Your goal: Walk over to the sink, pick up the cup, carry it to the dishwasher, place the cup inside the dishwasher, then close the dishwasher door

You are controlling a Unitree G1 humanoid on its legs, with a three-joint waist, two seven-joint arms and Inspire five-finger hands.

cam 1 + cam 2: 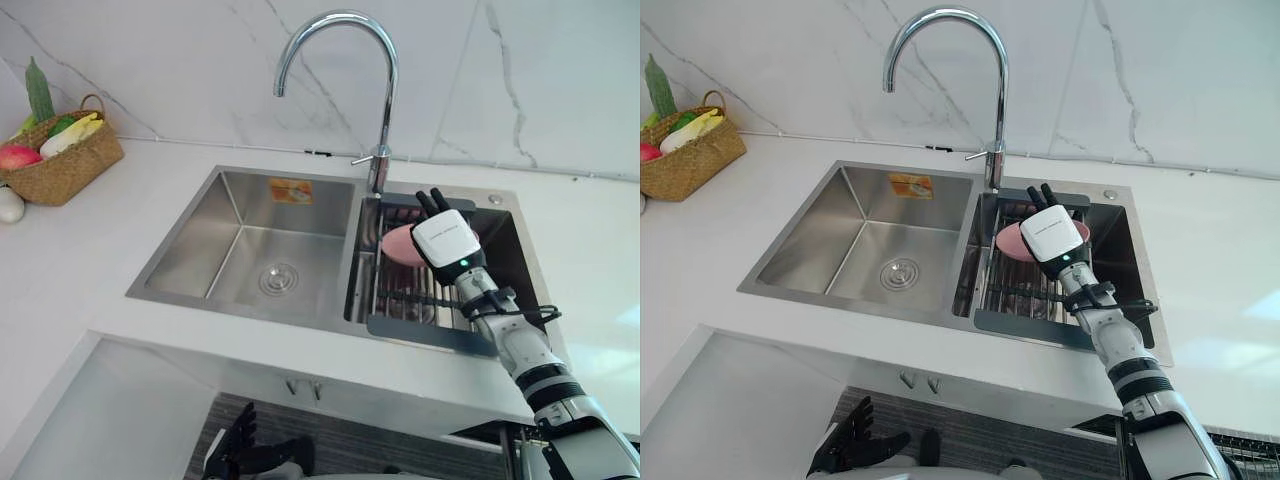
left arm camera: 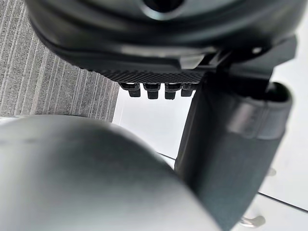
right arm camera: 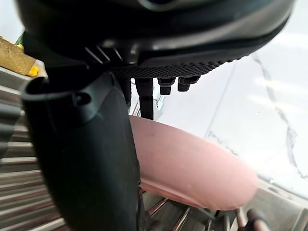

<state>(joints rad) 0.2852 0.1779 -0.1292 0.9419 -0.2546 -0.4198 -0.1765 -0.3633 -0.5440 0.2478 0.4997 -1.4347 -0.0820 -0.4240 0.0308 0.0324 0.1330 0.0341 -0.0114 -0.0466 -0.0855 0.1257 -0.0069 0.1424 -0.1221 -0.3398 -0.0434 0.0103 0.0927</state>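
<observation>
So the right hand (image 1: 446,238) is out over the right basin of the stainless steel double sink (image 1: 232,181), fingers straight and not gripping anything, and the pale pink plastic cup (image 1: 398,247) lies on its side on the metal wire rack (image 1: 402,302) in that basin, right by the palm, though I can't tell if they're actually touching. The curved chrome faucet (image 1: 384,100) stands just behind it, and a woven basket of vegetables (image 1: 66,166) sits far off on the white desk (image 1: 80,262). The left hand (image 1: 231,447) hangs low in front of the desk, fingers loose and empty.
</observation>
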